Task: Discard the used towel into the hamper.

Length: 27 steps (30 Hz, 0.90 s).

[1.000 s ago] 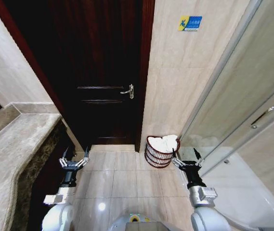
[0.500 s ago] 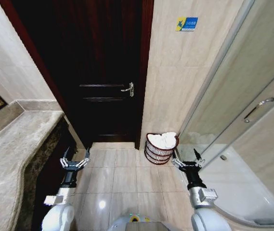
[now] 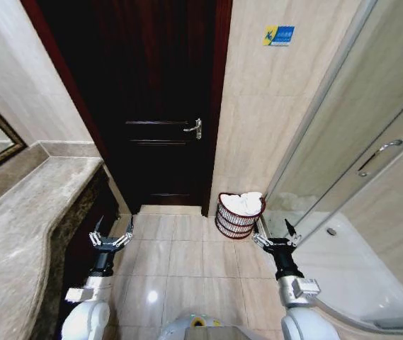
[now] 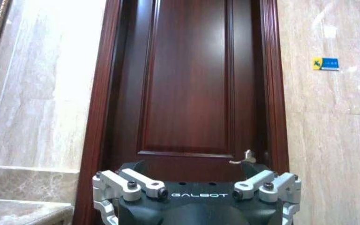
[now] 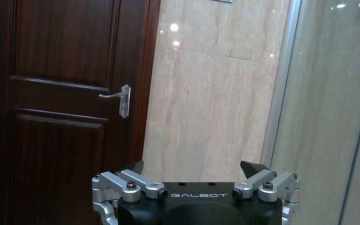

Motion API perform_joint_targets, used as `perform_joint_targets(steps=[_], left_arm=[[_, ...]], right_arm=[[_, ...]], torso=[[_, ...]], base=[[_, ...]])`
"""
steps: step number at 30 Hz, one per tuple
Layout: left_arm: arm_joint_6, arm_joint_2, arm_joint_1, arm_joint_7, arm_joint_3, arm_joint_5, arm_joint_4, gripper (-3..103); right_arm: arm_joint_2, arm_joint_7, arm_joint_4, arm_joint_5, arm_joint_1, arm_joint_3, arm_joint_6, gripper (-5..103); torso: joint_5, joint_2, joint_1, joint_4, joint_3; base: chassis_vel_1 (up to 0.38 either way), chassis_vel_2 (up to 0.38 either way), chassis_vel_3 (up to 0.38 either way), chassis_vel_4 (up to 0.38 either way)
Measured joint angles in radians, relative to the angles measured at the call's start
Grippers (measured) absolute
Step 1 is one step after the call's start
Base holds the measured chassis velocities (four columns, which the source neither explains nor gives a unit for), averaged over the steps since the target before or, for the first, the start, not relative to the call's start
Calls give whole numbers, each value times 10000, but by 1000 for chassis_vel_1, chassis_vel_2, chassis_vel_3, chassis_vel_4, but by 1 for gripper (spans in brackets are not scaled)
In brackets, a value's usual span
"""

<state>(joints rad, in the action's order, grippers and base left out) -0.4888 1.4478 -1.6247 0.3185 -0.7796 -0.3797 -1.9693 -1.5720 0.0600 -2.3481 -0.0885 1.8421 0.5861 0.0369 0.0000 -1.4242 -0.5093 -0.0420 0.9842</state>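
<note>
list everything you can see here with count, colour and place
hamper: 1, reddish-brown, on the floor by the wall right of the door
towel: white cloth, lying in the hamper
door: 1, dark wood, straight ahead
door handle: 1, silver, door's right edge
sign: 1, blue, high on the beige wall
counter: 1, grey marble, far left
shower door: glass, far right
left gripper: open, empty, high above the floor
right gripper: open, empty, in mid-air, well above the hamper's height

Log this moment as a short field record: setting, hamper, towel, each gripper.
setting: bathroom, dark wooden door, stone counter on the robot's left, glass shower door on its right
hamper: on the tiled floor by the wall right of the door
towel: white cloth inside the hamper
left gripper: open, empty, high above the floor
right gripper: open, empty, in mid-air, well above the hamper's height
</note>
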Motion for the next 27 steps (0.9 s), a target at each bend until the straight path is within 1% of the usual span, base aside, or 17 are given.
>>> perform_joint_targets(steps=[4, 15, 21, 23, 27], left_arm=[[-187, -4, 22, -72, 2, -31, 70, 100], [-137, 34, 10, -50, -4, 290, 88, 100], [-237, 52, 74, -102, -3, 166, 154, 100], [-414, 71, 114, -175, 7, 43, 213, 100], [-434, 60, 79, -222, 21, -116, 177, 100]], right_arm=[[-2, 6, 50, 8, 29, 9, 89, 100], [21, 35, 175, 17, 105, 28, 258, 100], [39, 50, 202, 27, 109, 27, 286, 100], [44, 51, 216, 25, 113, 13, 307, 100], [50, 52, 240, 18, 126, -3, 351, 100]], torso=[[0, 0, 0, 1, 0], [-1, 0, 0, -1, 0], [0, 0, 0, 1, 0], [0, 0, 0, -1, 0], [0, 0, 0, 0, 0]], base=[[58, -49, -70, 51], [57, -59, -58, 57], [45, -61, -57, 44], [63, -55, -52, 60], [63, -55, -43, 65]])
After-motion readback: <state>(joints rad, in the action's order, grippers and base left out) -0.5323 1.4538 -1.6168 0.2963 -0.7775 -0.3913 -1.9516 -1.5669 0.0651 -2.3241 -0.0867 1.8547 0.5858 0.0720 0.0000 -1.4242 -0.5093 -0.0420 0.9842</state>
